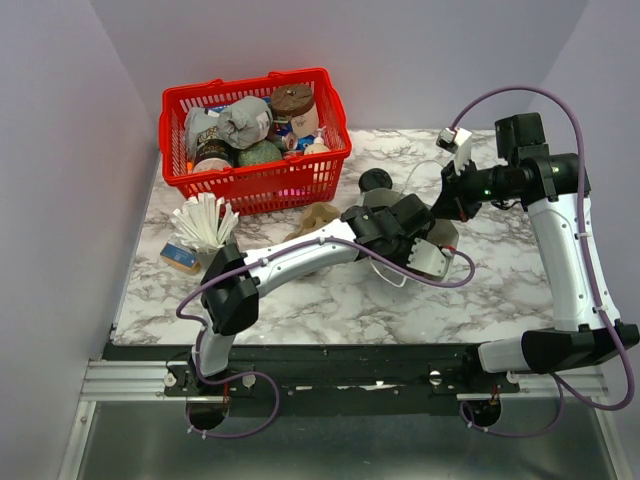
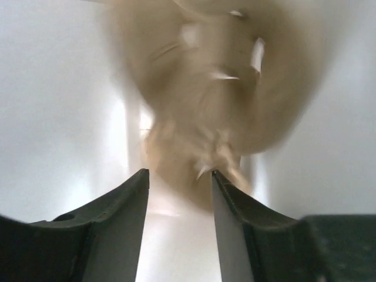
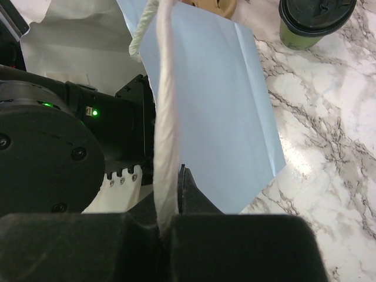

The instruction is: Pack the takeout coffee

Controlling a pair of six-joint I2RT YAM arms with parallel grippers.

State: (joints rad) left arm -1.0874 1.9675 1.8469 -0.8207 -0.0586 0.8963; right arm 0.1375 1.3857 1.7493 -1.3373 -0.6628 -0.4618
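Observation:
The takeout coffee (image 1: 375, 181), a small green cup with a black lid, stands on the marble table behind my left arm; the right wrist view shows the cup (image 3: 314, 26) at top right. My right gripper (image 3: 170, 176) is shut on the white cord handle (image 3: 164, 106) of a light blue paper bag (image 3: 217, 100) lying beside the cup. My left gripper (image 2: 179, 172) is inside the bag with its jaws apart. A blurred brown cardboard thing (image 2: 217, 88) hangs just ahead, its lower end between the fingertips. From above, the left gripper (image 1: 438, 255) lies below the right gripper (image 1: 455, 192).
A red basket (image 1: 245, 95) full of groceries stands at the back left. A cup of white stirrers (image 1: 205, 220) sits at the left edge. A brown cardboard carrier (image 1: 320, 218) lies in front of the basket, next to my left forearm.

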